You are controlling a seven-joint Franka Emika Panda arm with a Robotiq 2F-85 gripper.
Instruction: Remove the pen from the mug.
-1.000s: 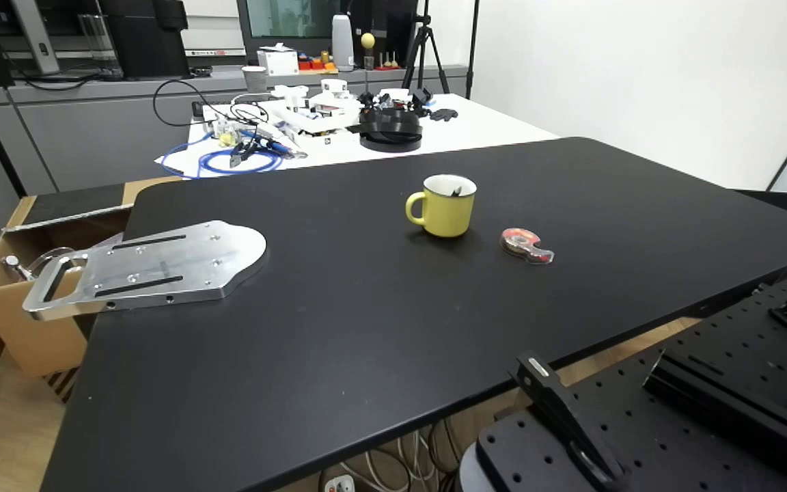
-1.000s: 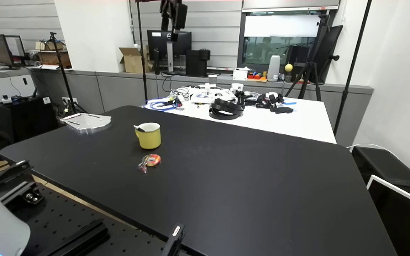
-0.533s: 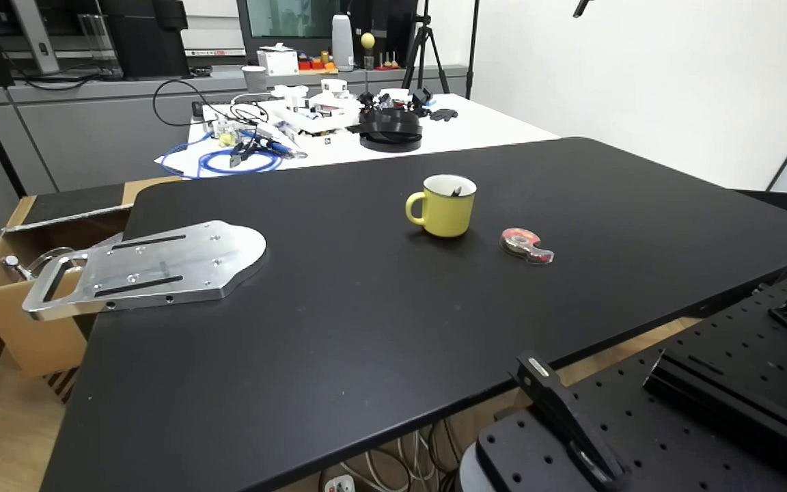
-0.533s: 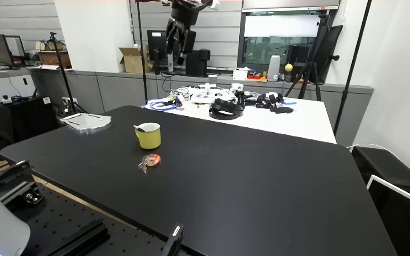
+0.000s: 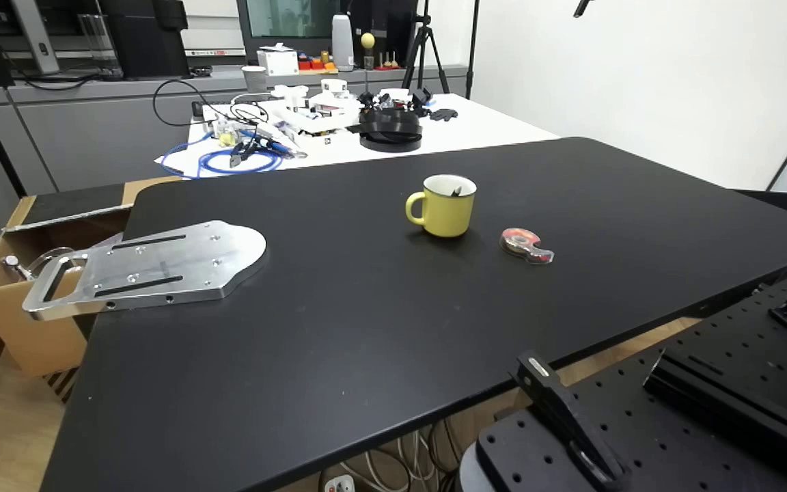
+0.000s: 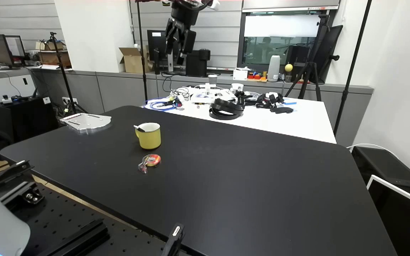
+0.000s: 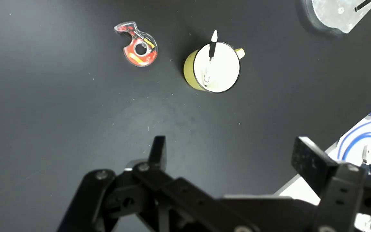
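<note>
The yellow-green mug (image 5: 443, 217) stands upright on the black table, also in an exterior view (image 6: 150, 140) and the wrist view (image 7: 189, 71). A pen (image 7: 212, 49) with a white end, black section and clear lower part leans inside it. Its white end sticks out over the rim, also in an exterior view (image 6: 139, 128); only a dark bit of the pen (image 5: 457, 192) shows in an exterior view. My gripper (image 7: 229, 146) is open and empty, fingers wide apart. It hangs high above the table in an exterior view (image 6: 175, 56), away from mug and pen.
A red tape dispenser (image 7: 142, 51) lies close beside the mug. A silver metal plate (image 5: 175, 263) sits at a table edge, with its handle end overhanging. A white table (image 6: 297, 122) with cables and parts adjoins the black table (image 6: 247, 177).
Since one second ago my gripper has come lower and more fully into view, shifting slightly right in an exterior view. It has not visibly moved in the last half second. Mug and pen are unchanged.
</note>
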